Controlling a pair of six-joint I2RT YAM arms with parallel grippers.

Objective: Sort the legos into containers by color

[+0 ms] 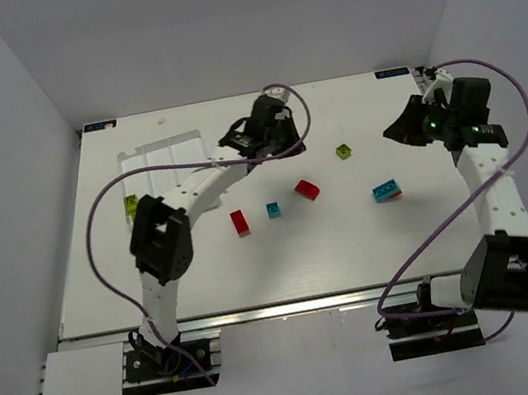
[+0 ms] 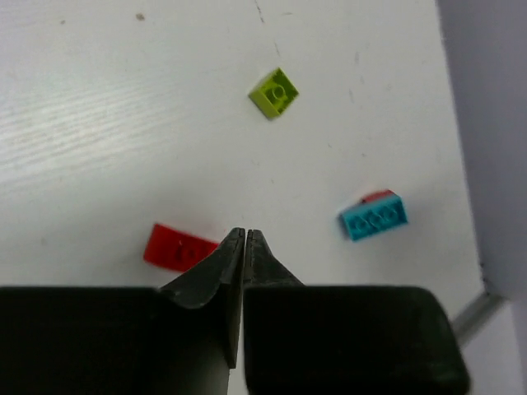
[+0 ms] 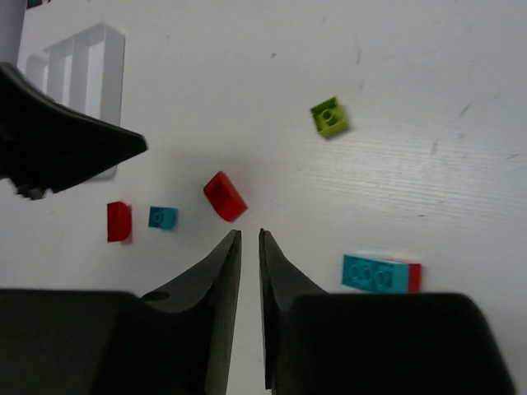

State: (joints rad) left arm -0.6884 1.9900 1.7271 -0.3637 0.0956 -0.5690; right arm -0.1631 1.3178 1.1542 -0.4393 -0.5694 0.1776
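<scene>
Now left tool (image 2: 246, 234) closed, empty; right tool (image 3: 249, 234) nearly closed, empty. Red brick (image 2: 177, 247) on bench (image 2: 99, 123), well right of white tray (image 3: 114, 74). Better open left tool, straddle brick squarely.

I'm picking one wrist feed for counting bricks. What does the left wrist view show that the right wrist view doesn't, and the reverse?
Only the left wrist view: the left pincer up close, shut and empty.
Only the right wrist view: the right pincer, with just a slit between its fingers; the white tray; a small teal brick; a second red brick; the left pincer from the side.
Both: the yellow-green brick, the large cyan brick with its red edge, and one red brick.
</scene>
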